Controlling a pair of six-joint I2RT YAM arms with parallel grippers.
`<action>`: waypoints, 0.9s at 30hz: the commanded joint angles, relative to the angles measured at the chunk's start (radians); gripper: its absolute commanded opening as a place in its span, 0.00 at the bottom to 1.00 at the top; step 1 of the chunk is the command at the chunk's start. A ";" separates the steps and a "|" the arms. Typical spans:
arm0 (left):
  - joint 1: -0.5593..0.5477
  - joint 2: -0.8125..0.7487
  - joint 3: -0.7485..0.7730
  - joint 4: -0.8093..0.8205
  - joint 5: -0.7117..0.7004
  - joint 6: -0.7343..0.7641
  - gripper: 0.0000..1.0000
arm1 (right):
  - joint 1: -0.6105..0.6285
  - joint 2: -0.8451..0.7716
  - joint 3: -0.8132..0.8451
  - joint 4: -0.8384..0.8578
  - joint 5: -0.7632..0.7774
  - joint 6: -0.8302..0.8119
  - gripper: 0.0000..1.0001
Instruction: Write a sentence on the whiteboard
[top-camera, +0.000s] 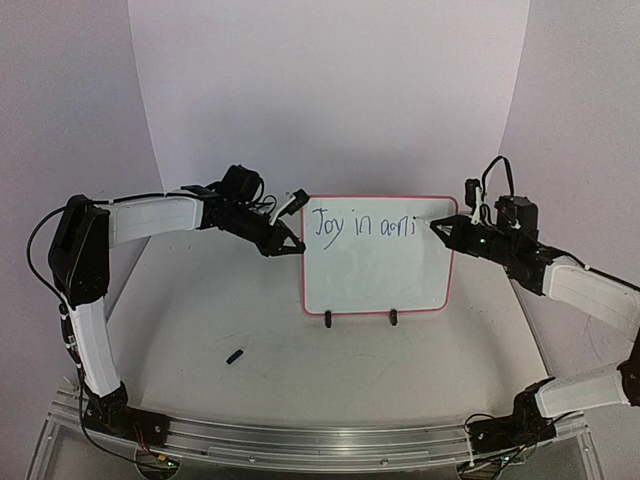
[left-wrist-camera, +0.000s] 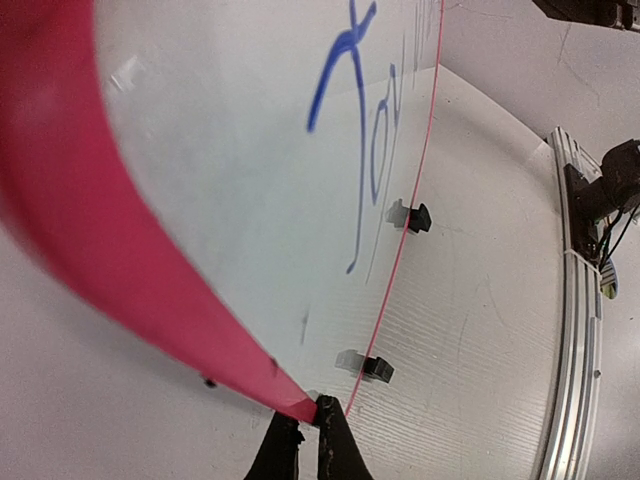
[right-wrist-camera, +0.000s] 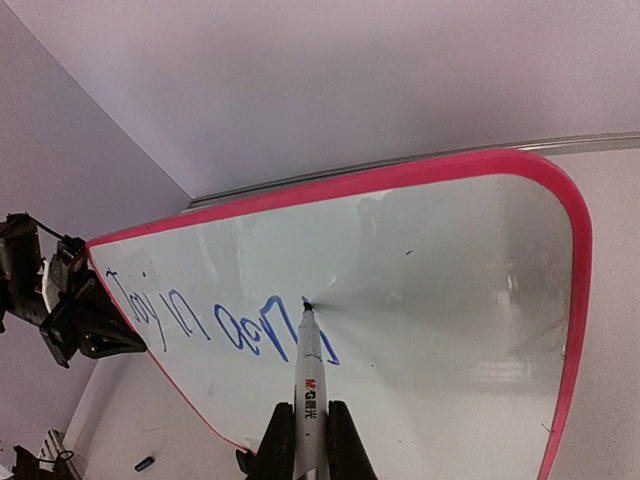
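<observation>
The marker (right-wrist-camera: 310, 385) fills the bottom of the right wrist view. Its barrel is clenched between the right fingers (right-wrist-camera: 346, 450) and points toward twelve o'clock, so the tip meets the whiteboard (right-wrist-camera: 450, 300) head-on rather than at a skid. The tip touches the white face just past the last blue letter of the sentence (right-wrist-camera: 240, 335), which reads "Joy in" and a few more uneven letters. The writing looks partway along, with bare board beyond it.

From above, the whiteboard stands upright on its two black clip feet (top-camera: 328, 320) at the middle of the counter (top-camera: 250, 320), facing the arms, and the sentence runs along its top band. The left fingers (top-camera: 285, 241) are clamped on the pink rim at the board's nine o'clock, most likely to brace a light board that would tip back under the pen's push. The marker tip presses at the board's two o'clock, at the far end of the line from that grip. A small dark object (top-camera: 235, 356), perhaps the marker's cap, lies on the counter at seven o'clock from the board, well apart from both sets of fingers.
</observation>
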 joint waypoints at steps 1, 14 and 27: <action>-0.026 0.021 -0.007 -0.116 -0.072 0.068 0.00 | -0.001 0.012 0.038 0.027 0.042 -0.014 0.00; -0.026 0.026 -0.004 -0.115 -0.070 0.066 0.00 | 0.013 -0.020 0.068 0.042 -0.086 -0.018 0.00; -0.026 0.026 -0.004 -0.117 -0.071 0.068 0.00 | 0.063 0.083 0.139 0.058 -0.014 -0.038 0.00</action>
